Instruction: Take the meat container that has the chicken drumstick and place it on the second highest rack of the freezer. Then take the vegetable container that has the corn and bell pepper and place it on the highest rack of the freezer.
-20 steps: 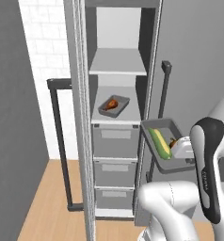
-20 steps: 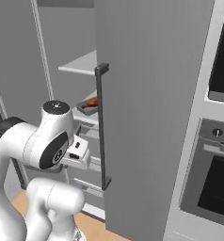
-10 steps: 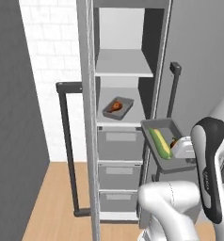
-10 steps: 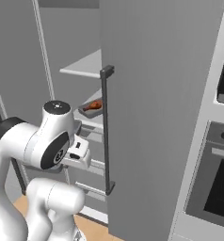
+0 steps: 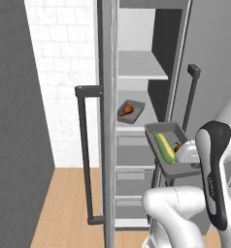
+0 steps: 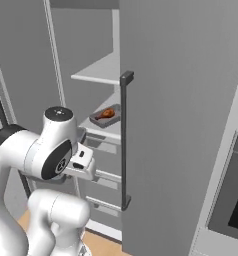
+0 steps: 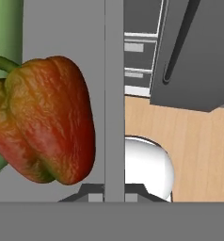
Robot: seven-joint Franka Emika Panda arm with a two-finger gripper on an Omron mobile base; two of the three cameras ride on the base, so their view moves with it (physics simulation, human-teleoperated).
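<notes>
A white-tiled wall and a wooden floor frame the tall grey freezer [image 5: 137, 97], whose doors stand open with their dark bar handles turned outward. Inside, the highest rack [image 5: 139, 72] is a bare light-grey board; on the shelf below it sits a small grey tray with the chicken drumstick [image 5: 129, 109], seen again from the right base view [image 6: 107, 113], where the open door cuts off much of the cabinet interior. In front of the freezer, level with its upper drawer, the arm holds a second grey tray, the vegetable container [image 5: 158, 131], clear of any shelf. The corn [image 5: 164, 147] lies along it, and the bell pepper [image 5: 177, 146] is mostly hidden behind the white hand; it looms large and red-orange in the hand view [image 7: 48, 122], with the green of the cob [image 7: 8, 33] cut off at the left edge. The gripper [image 7: 114, 190] is clamped tight on the tray's rim, its fingertips barely visible at the bottom
</notes>
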